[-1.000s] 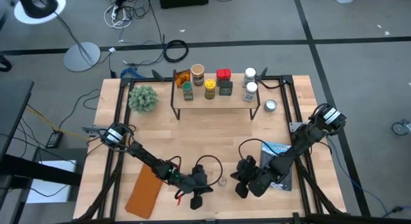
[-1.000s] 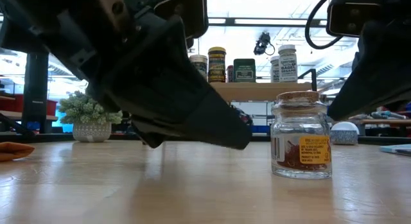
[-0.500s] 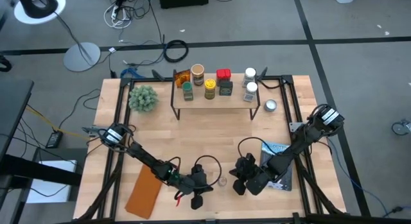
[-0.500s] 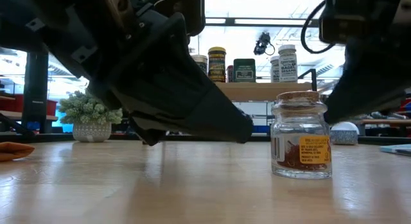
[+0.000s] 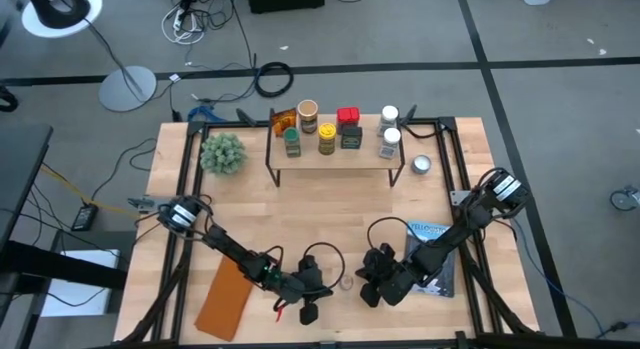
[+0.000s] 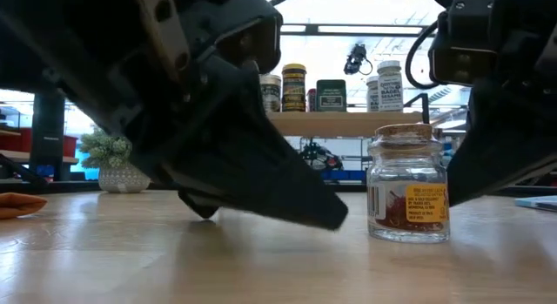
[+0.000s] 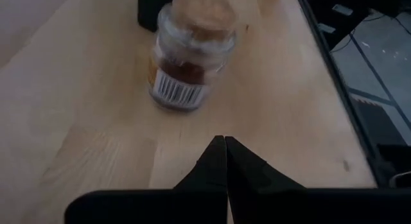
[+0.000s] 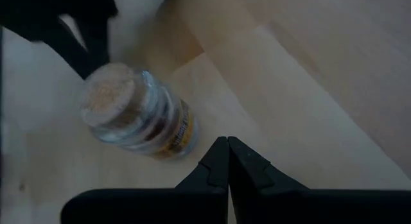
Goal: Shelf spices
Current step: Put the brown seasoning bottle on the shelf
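Standing upright near the table's front edge, a small clear glass jar with a cork lid and reddish spice inside (image 6: 409, 184) waits between the two arms, the one spice not yet on the low light-wood shelf on thin black legs (image 5: 335, 157), where the other jars, a red tin and a dark box are already lined up at the far side. By the look of things, the step in hand is the pick-up of this last jar. The right gripper (image 8: 227, 161) hangs close beside the jar with its two dark fingers pressed together tip to tip, holding nothing and touching nothing; the jar sits just ahead of those tips and slightly off to one side. The left gripper (image 7: 225, 160) is likewise pinched closed and empty, with the jar a short way in front of its tips. Either pincer would need to spread its fingers wide enough to pass around the glass body, then settle down over it before closing.
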